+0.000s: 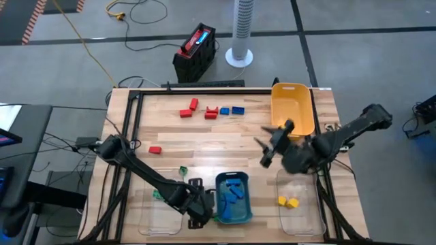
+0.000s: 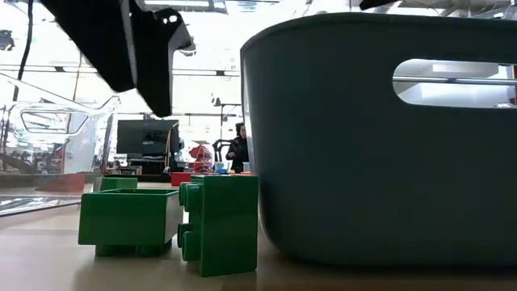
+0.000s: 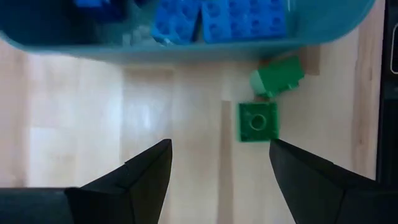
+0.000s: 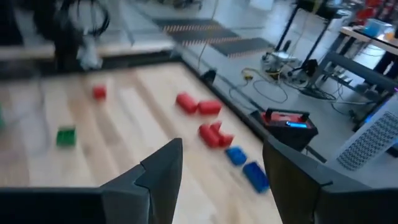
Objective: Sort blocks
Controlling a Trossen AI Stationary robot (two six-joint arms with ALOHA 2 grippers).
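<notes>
My left gripper (image 3: 217, 146) stands open, pointing down, beside the teal bin (image 1: 246, 204) at the near edge. Two green blocks lie on the wood just past its fingertips: one flat with its hollow underside up (image 3: 258, 121), one tipped against the bin wall (image 3: 277, 76). The low view shows both (image 2: 129, 222) (image 2: 220, 222) left of the bin (image 2: 380, 137). Several blue blocks (image 3: 224, 18) lie inside the bin. My right gripper (image 1: 267, 144) hangs open in the air at mid-table, nothing between its fingers (image 4: 163, 167). Red blocks (image 1: 189, 109) and blue blocks (image 1: 231, 110) lie near the far edge.
A yellow bin (image 1: 293, 105) stands at the far right. Clear bins sit at the near left (image 1: 153, 218) and near right (image 1: 303, 218); the right one holds yellow blocks (image 1: 289, 202). A lone red block (image 1: 154, 150) and a green block (image 1: 182, 170) lie on the left half.
</notes>
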